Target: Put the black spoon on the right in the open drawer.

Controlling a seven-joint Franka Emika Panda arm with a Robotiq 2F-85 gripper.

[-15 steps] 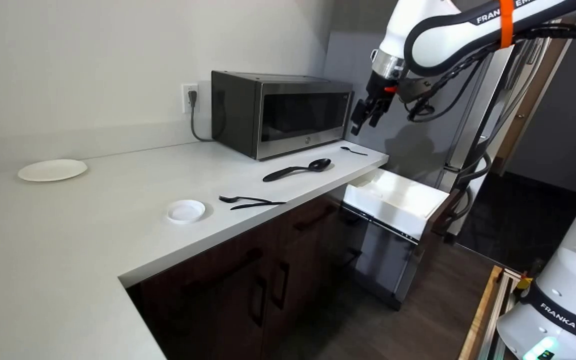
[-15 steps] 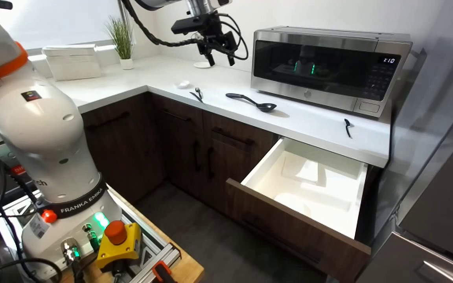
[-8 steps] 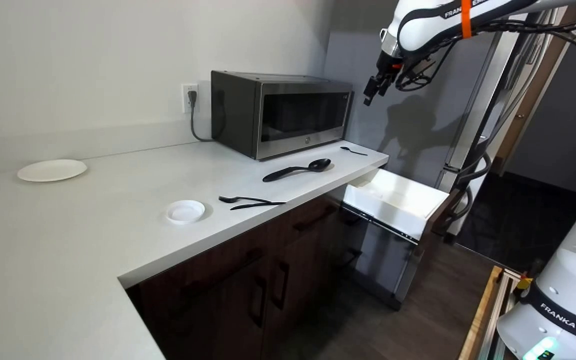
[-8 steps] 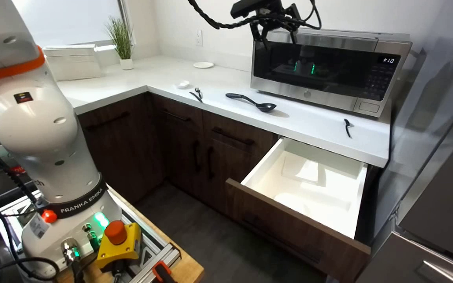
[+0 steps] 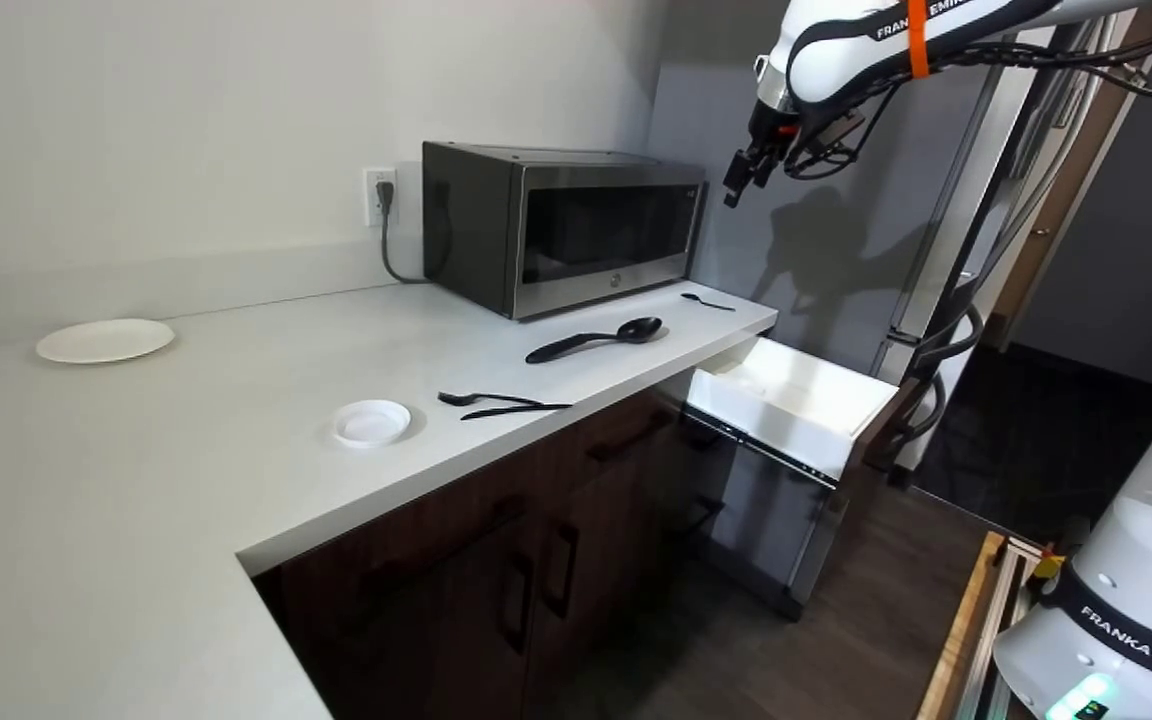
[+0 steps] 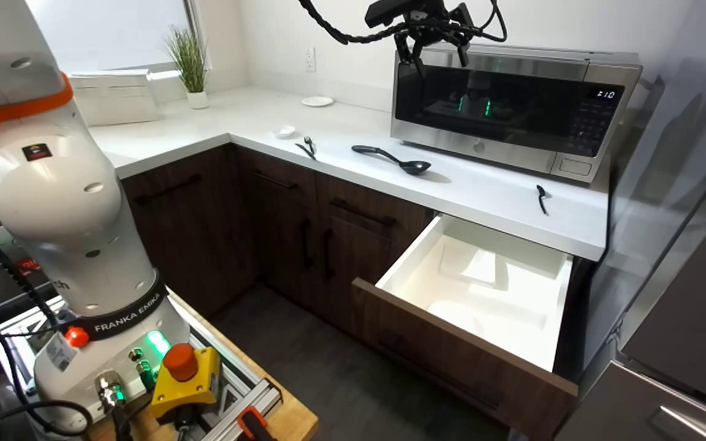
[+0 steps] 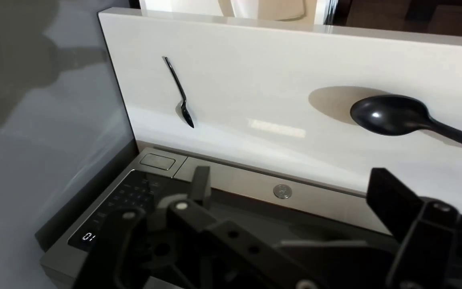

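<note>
Claw (image 7: 291, 180): spread wide, gripping nothing, hung high above the tabletop (image 6: 482, 190) near the microwave (image 6: 512, 116).
Black spoon (image 7: 405, 115): lying on the tabletop in front of the microwave.
From claw to spoon: downward and sideways; in the wrist view the bowl sits beyond the claw's gap, off to the left, so the single arm (image 6: 53, 190) likely must shift across and lower.
Long axis: roughly across the tabletop, handle end toward the open drawer (image 6: 524, 254); a grip across the handle looks best.
Larger black utensil (image 7: 183, 100): in front of the microwave's door, well apart from the spoon.
Open drawer: pulled out below the tabletop, spoon not yet in it; pale shapes inside, objects or light, I cannot tell.
White dish (image 5: 372, 423): shallow, on the tabletop, well apart from the spoon.
Microwave: door shut, contents hidden.
</note>
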